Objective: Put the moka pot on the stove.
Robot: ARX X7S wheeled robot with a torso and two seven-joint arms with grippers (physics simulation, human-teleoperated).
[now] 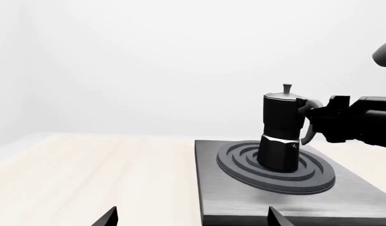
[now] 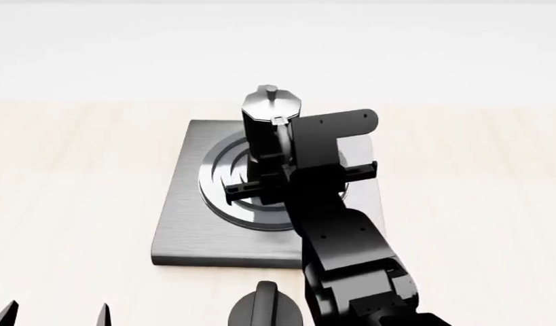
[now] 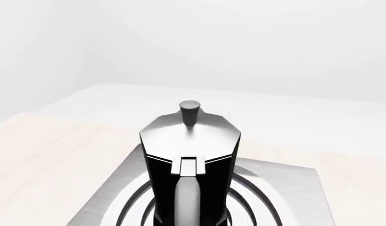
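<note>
With the moka pot [image 1: 282, 132] upright on the stove [image 1: 277, 169] burner, the right end effector [image 1: 315, 121] grips its handle, so release comes next; whether the left end effector [image 1: 189, 217] is open is unclear.

- The head view looks steeply down from above the right arm [image 2: 337, 224] over the wooden table [image 2: 69, 204].
- The left wrist view sits low near the tabletop, well back, facing sideways across the stove [image 1: 243, 197].
- The right wrist view looks from close behind the handle of the moka pot [image 3: 189, 155].
- All three share the pot on the burner rings.
</note>
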